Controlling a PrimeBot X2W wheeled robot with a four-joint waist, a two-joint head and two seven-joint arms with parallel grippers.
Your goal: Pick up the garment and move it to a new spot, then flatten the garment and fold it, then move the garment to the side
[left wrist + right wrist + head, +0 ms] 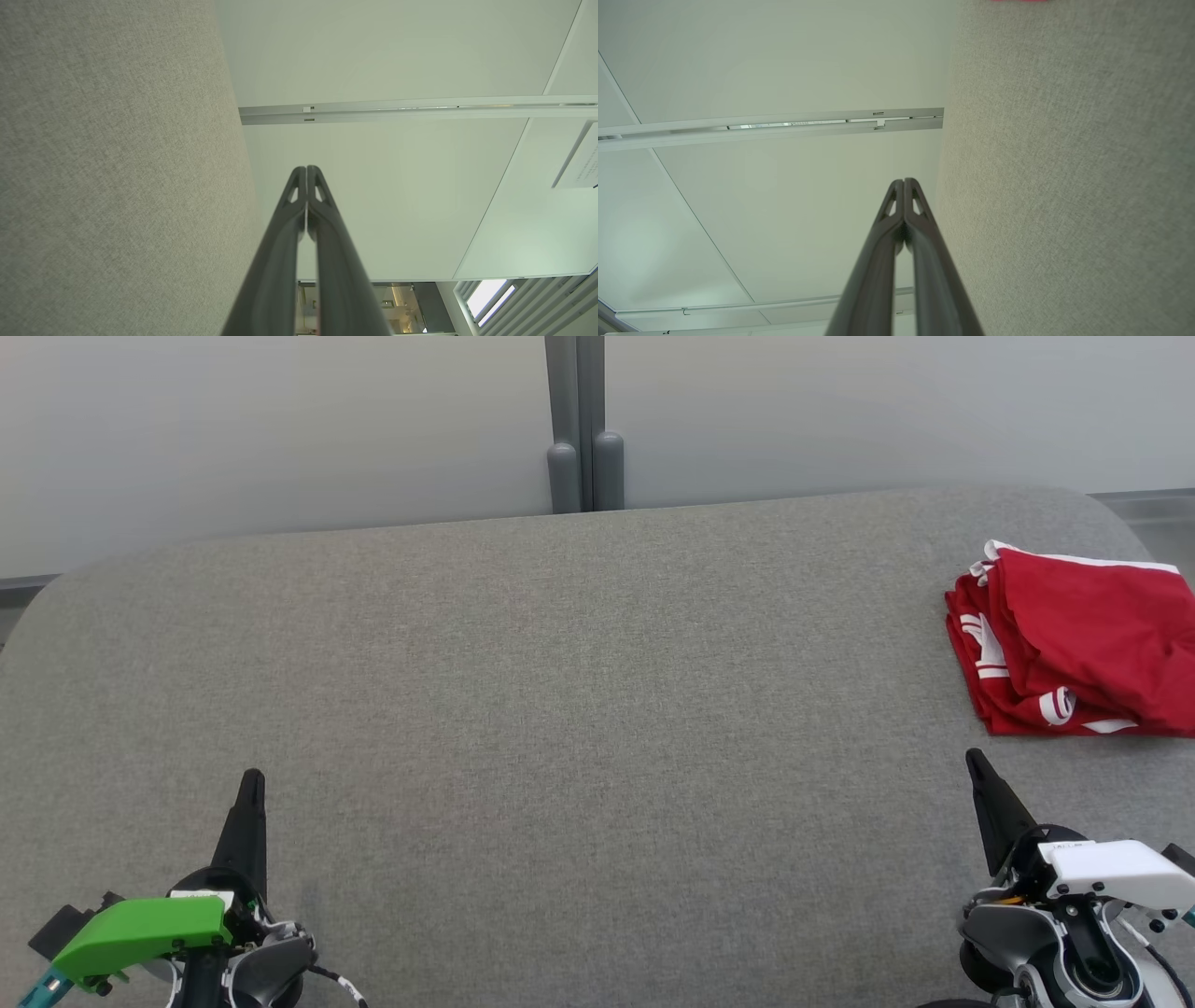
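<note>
The garment (1083, 653) is red with white markings and lies folded in a compact stack at the far right of the grey fabric table (579, 709). A thin red sliver of the garment (1017, 1) peeks in at the top edge of the right wrist view. My left gripper (252, 779) rests low at the front left, fingers pressed together and holding nothing; its shut tips (307, 169) show in the left wrist view. My right gripper (974, 758) sits at the front right, just below the garment and apart from it, also shut and empty, its tips (904, 181) touching.
A grey post (583, 425) stands behind the table's far edge against a pale wall (280, 429). The table's rounded corners lie at the far left and far right. Both wrist views look past the table's edge at the wall and ceiling.
</note>
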